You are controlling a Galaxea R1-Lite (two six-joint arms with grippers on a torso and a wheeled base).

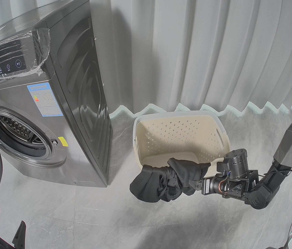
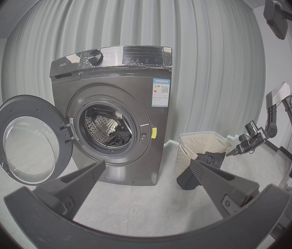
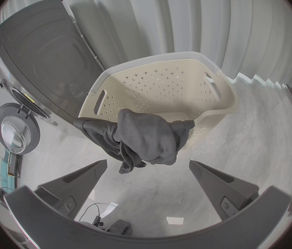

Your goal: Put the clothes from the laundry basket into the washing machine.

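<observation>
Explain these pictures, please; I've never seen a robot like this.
This is a two-armed robot doing laundry. One picture looks down from its head; the other two come from wrist cameras, so the grey prongs there are that arm's fingers. On the floor stand a washer, its door open, and a basket. A dark garment hangs over the basket's rim; a second garment lies in the drum. The right gripper is open beside the dark garment. The left gripper is open and empty.

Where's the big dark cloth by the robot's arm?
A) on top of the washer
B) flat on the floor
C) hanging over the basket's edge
C: the dark cloth droops over the near rim of the laundry basket, partly outside it.
</observation>
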